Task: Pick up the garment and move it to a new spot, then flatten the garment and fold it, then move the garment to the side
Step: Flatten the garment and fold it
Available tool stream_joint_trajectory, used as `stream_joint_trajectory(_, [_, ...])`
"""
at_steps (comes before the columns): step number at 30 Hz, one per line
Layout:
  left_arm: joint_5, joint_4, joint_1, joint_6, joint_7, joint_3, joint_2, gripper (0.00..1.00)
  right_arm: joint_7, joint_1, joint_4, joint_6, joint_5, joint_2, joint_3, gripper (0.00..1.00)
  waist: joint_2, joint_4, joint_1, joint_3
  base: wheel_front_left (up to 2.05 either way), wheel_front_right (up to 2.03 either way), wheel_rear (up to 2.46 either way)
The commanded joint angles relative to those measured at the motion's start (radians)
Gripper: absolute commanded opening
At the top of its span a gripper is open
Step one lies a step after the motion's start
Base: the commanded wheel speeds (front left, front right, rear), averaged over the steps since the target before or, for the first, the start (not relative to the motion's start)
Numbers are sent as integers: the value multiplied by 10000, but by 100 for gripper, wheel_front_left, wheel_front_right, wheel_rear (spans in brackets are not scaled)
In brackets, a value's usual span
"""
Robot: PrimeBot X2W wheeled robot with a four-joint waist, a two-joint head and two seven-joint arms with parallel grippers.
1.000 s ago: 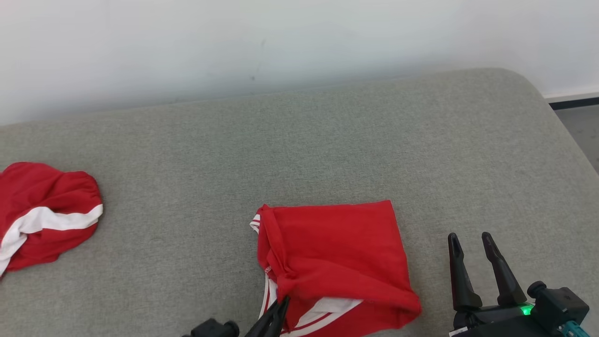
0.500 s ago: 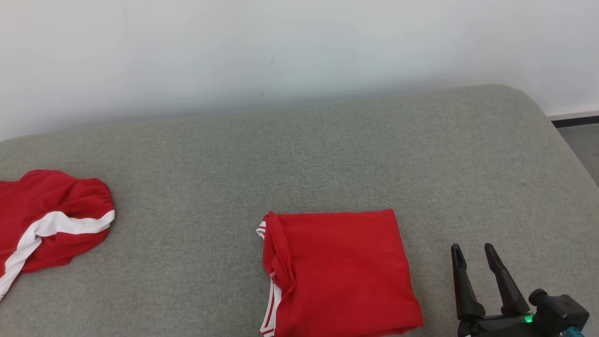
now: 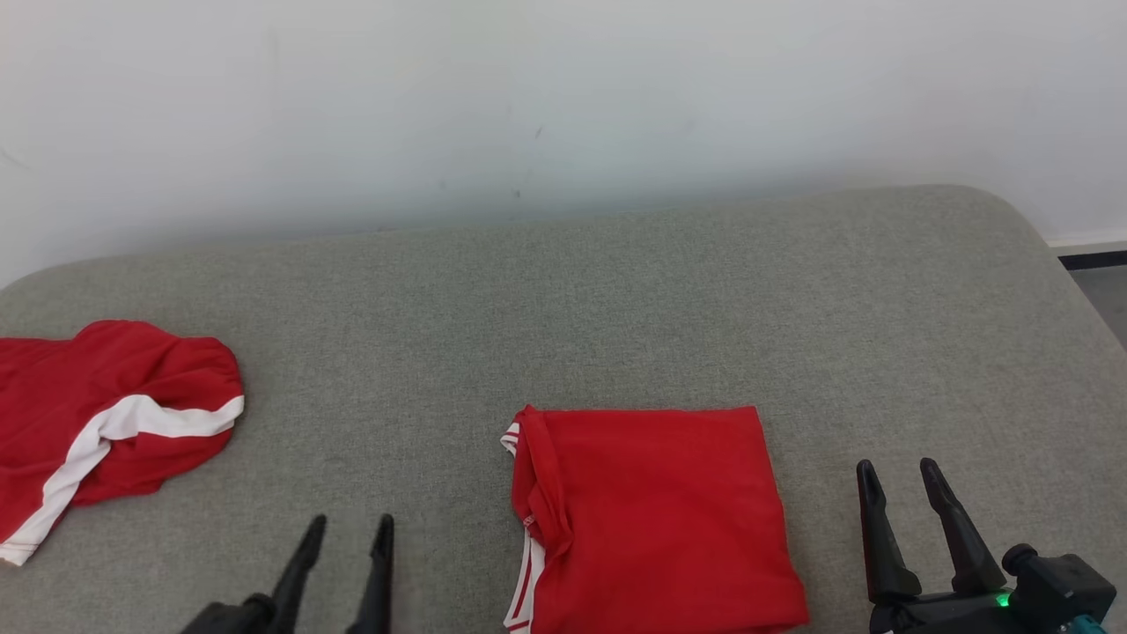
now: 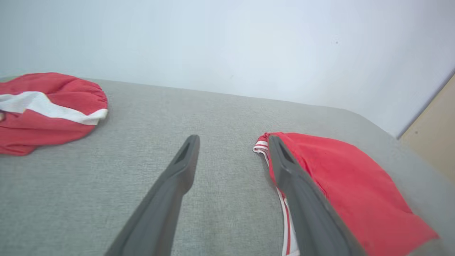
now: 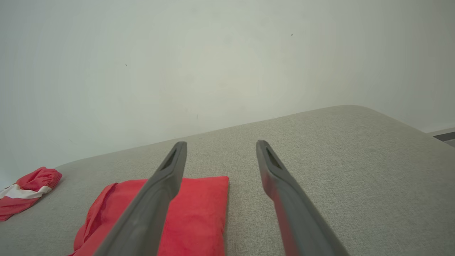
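Left gripper: mine, fingers apart with nothing between them. It sits low over the grey cushion, left of the folded garment and clear of it in the head view.

Left wrist view: bare grey weave shows in the gap between my two fingers. One finger crosses the garment's striped edge in the picture (whether it touches the cloth I cannot tell).

Right gripper: mine too, fingers spread and holding nothing. It is on the garment's right, near its right edge but not on it.

Folded garment: red, a tidy near-square packet lying flat on the cushion between my two grippers, close to the near edge of the head view. Its far and right edges run straight. A bunched ridge and red-and-white striped trim run down its left side.

Right wrist view: one of my fingers overlaps the red packet, and the gap between the tips frames cushion and wall.

Second garment: red with a broad white band, crumpled. It lies at the cushion's far left, well apart from the folded one.

Cushion: grey woven cover with a rounded far-right corner.

Wall: pale and plain, rising right behind the cushion.
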Motion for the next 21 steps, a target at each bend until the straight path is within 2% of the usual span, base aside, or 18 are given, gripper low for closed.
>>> stream_joint_trajectory(1, [223,-146,55,72,-15,316,65,100,0,27,-9,-27,-66,-75,22,100,0,2,1,-16,0,0,0])
stream_joint_trajectory(7, [784,-493,179,15,-17,1785,-19,100,0,22,23,-28,-83,-144,101,100,0,-9,1,-67,0,0,0])
stream_joint_trajectory(13, [1283,-600,394,-11,-17,2423,-221,100,0,64,93,-28,-103,-207,199,100,0,-23,1,-101,0,0,0])
stream_joint_trajectory(17, [1521,-515,514,-225,-16,2804,-364,100,0,122,134,-28,-98,-235,242,100,0,4,1,-88,0,0,0])
stream_joint_trajectory(21, [1674,-327,559,-638,-17,2976,-479,100,-2,196,208,-28,-131,-283,336,100,0,78,1,-96,0,0,0])
